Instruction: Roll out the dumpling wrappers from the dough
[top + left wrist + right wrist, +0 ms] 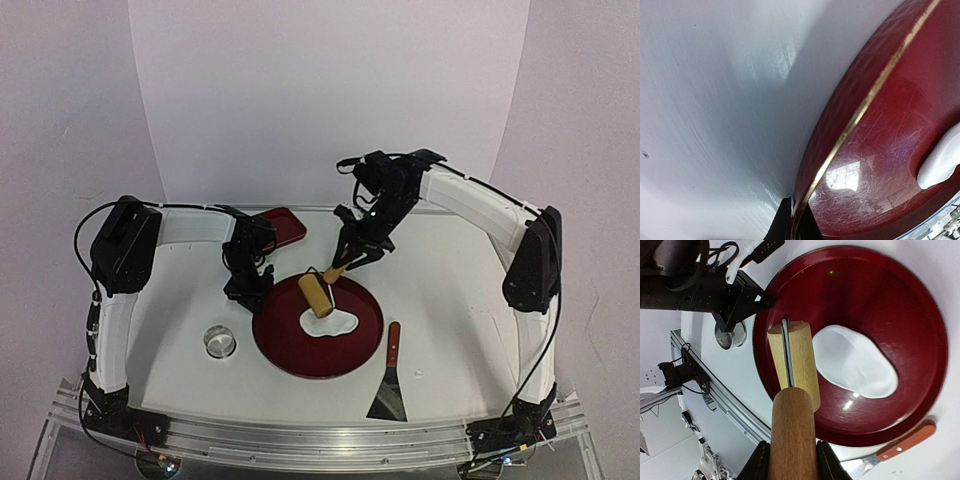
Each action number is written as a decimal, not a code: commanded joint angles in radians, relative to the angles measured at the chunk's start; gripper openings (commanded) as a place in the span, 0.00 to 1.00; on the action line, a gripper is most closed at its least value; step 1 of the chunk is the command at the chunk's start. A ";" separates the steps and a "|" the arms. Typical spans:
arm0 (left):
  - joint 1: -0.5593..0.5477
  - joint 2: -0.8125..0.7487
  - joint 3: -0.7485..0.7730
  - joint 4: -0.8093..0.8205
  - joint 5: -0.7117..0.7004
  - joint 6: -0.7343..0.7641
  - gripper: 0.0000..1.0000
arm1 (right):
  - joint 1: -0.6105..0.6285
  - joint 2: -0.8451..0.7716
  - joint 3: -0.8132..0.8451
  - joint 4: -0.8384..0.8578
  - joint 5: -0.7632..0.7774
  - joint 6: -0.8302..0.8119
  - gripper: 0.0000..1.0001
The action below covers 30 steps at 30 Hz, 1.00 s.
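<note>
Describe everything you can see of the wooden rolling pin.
The rolling pin is pale wood: a short drum with a thin metal bar along it and a darker round handle. The right gripper is shut on the handle, holding it tilted over the red tray, drum beside the flattened dough; contact there is unclear.

White links (470, 200), black joints (125, 245), black cables (76, 240); left end effector (248, 292), right end effector (345, 262) black.

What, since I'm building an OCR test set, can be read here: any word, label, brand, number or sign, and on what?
None can be read. The rolling pin, round red tray, dough, spatula, ring cutter and small red dish show no print, label or number.
</note>
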 commanded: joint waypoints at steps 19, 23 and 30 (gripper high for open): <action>-0.048 0.095 0.117 -0.107 -0.366 0.310 0.00 | -0.019 -0.016 -0.007 -0.169 0.128 -0.293 0.00; -0.057 0.113 0.144 -0.083 -0.410 0.322 0.00 | 0.014 0.009 -0.018 -0.169 0.131 -0.297 0.00; -0.087 0.122 0.159 -0.024 -0.507 0.310 0.00 | 0.051 0.075 0.033 -0.167 0.132 -0.294 0.00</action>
